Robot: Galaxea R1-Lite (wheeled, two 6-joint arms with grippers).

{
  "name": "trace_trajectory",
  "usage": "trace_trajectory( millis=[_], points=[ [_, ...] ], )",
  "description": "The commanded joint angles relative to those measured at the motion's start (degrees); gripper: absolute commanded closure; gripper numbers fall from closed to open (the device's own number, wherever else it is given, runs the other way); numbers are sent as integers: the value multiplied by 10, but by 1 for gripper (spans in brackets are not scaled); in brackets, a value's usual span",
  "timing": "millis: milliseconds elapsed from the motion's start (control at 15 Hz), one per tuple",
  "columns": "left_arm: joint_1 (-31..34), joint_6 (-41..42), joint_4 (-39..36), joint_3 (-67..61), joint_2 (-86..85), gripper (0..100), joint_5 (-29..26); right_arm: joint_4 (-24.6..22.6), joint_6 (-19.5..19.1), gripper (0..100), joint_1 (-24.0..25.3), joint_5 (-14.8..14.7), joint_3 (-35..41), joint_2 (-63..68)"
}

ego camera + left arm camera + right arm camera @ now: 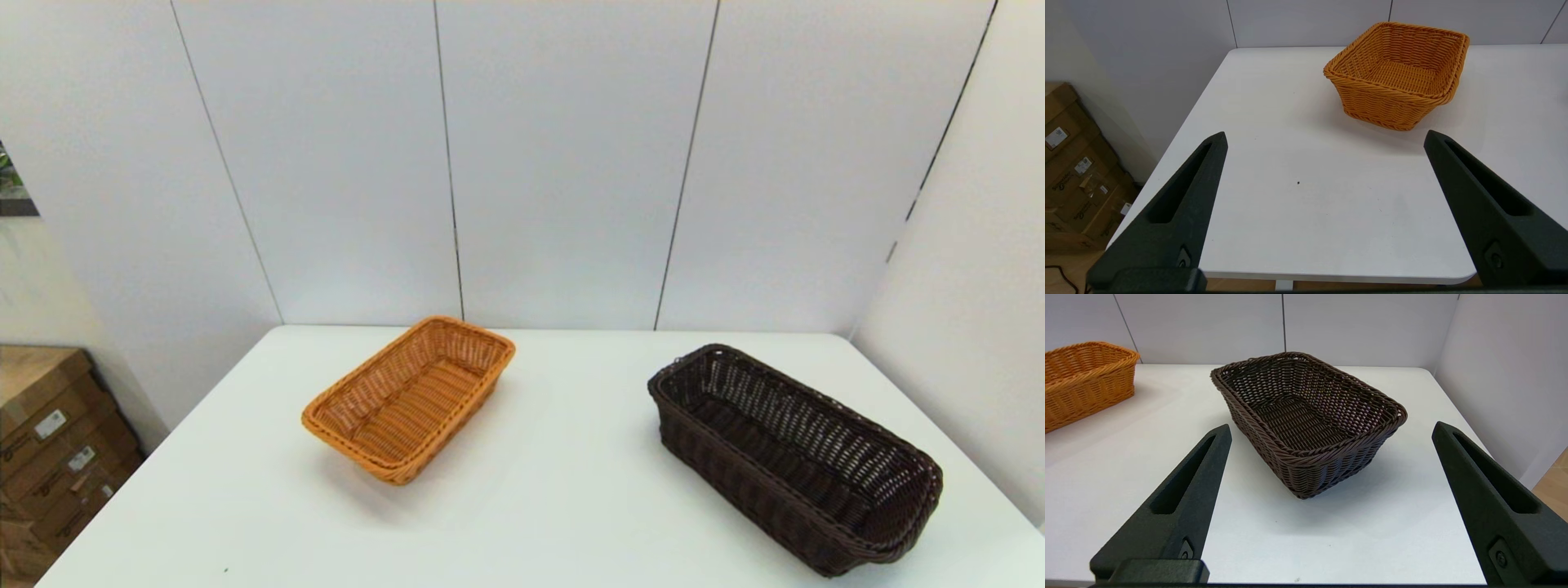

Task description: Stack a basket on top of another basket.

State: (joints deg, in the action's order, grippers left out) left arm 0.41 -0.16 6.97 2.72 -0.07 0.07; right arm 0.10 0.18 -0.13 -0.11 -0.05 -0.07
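**Standing off: both baskets apart on the bench, both tools open**

Surveying the head view, we find two woven baskets resting upright on the white bench [555, 506], well apart from each other. The orange-tan basket [411, 398] sits left of centre in the frame, its long axis running diagonally from lower left to upper right. The dark brown basket [793, 457] occupies the lower right of the frame, its long axis running diagonally from upper left to lower right, with its near end close to the bench's right edge. Both baskets hold nothing that we can see, and nothing is stacked on either one.

We see neither arm in the head view. In the left wrist view, the left tool [1325, 139] hangs over the near part of the bench with its two black fingers spread wide and nothing between them; the orange-tan basket lies beyond the fingertips, in the upper right of that frame. In the right wrist view, the right tool [1331, 428] is likewise spread wide and holds nothing; the dark brown basket sits between and beyond its fingers, untouched, in the centre of that frame, with the orange-tan basket at the upper left edge.

Brown cardboard boxes [49, 441] stand on the floor at the lower left of the head view, beside the bench. White wall panels [563, 163] rise behind the bench.
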Motion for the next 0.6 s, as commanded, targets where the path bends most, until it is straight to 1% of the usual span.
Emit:
trace_trajectory(
  millis=[67,600],
  points=[
    [0,0,1,0,1,0,0,0,0,0,0,0,0,1],
    [0,2,1,0,1,0,0,0,0,0,0,0,0,1]
  ],
)
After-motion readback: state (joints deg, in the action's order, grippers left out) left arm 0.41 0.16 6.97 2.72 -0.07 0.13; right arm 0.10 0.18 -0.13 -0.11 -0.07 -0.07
